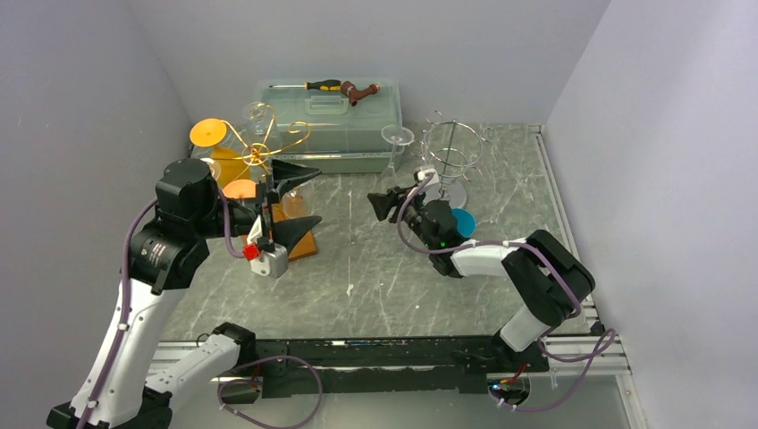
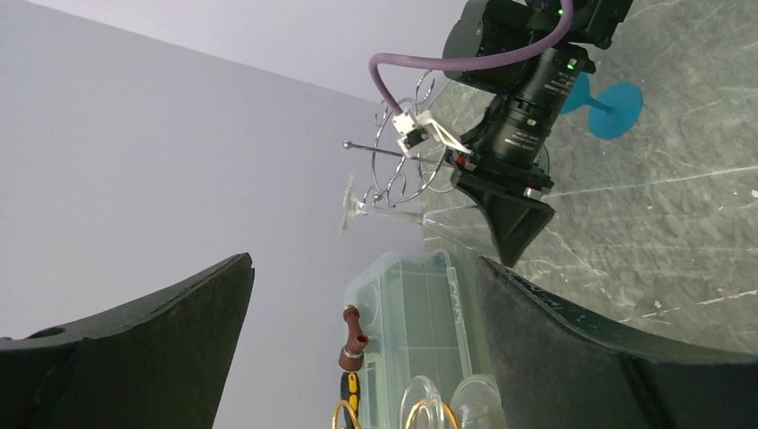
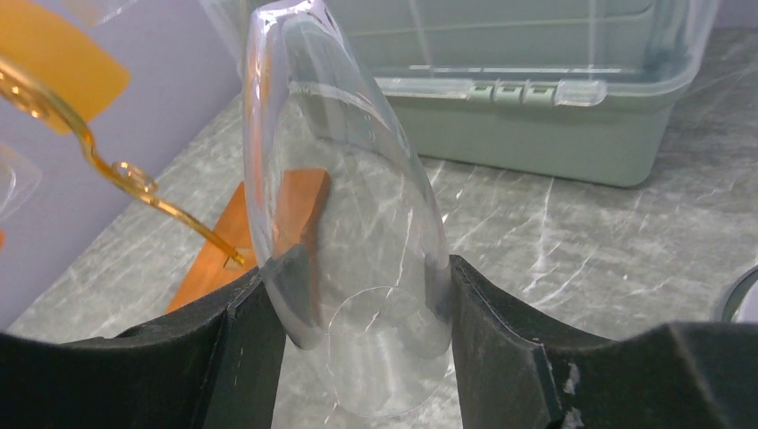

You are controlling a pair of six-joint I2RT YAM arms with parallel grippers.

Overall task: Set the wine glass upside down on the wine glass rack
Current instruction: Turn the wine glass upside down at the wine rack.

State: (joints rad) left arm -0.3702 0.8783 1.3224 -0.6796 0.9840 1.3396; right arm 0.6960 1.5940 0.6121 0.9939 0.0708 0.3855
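Note:
A clear wine glass (image 3: 344,206) is held by its bowl between my right gripper's (image 3: 355,273) fingers. In the top view the right gripper (image 1: 386,204) is at table centre, and the glass's stem and foot (image 1: 398,136) point up. The glass (image 2: 393,214) is upside down. A silver wire rack (image 1: 451,156) stands just right of the right gripper. A gold wire rack (image 1: 259,156) on an orange board carries orange glasses at the left. My left gripper (image 1: 299,198) is open and empty beside the gold rack, and it also shows in its own wrist view (image 2: 365,268).
A clear green storage box (image 1: 331,121) stands at the back, with a screwdriver (image 1: 322,86) and a brown pipe (image 1: 362,90) on its lid. A blue glass (image 1: 463,222) lies by the silver rack's base. Grey walls close in on three sides.

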